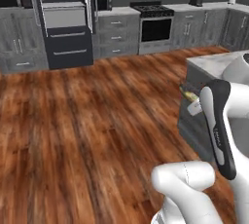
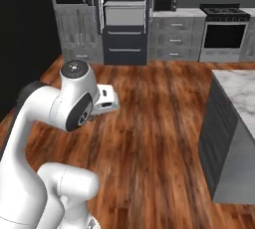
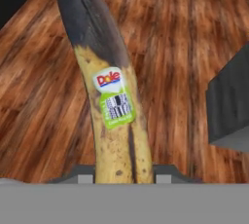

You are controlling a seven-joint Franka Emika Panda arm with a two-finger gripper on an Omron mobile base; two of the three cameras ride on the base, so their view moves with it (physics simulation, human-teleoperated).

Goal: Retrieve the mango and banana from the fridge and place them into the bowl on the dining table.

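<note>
We have the banana (image 3: 114, 116) in our gripper (image 3: 124, 173), whose jaws are closed tight on its lower end. In the hand view the fruit rises straight up from between the two fingertips, yellow with brown spots, a Dole sticker (image 3: 115, 98) in the middle and a long black tip at the far end. In the left base view a little of the banana (image 1: 188, 93) shows past the forearm, over the wooden floor (image 1: 87, 121) and just in front of the dark side of the dining table (image 1: 216, 63).

As we judge it, the task is somewhere in the middle: the banana is out of the fridge (image 2: 124, 19) and is carried in the air, but it is not yet placed. The fridge stands well apart from us, across the floor, with its upper doors open (the light grey shelves (image 2: 124, 15) look bare from here, although they are too small to be sure). We cannot tell where the mango is, so we cannot say if this half is already done.

The marble top of the dining table (image 2: 240, 91) is near on our right side. What is left for us, at least, is to reach over this table and to put the banana down into the bowl.
</note>
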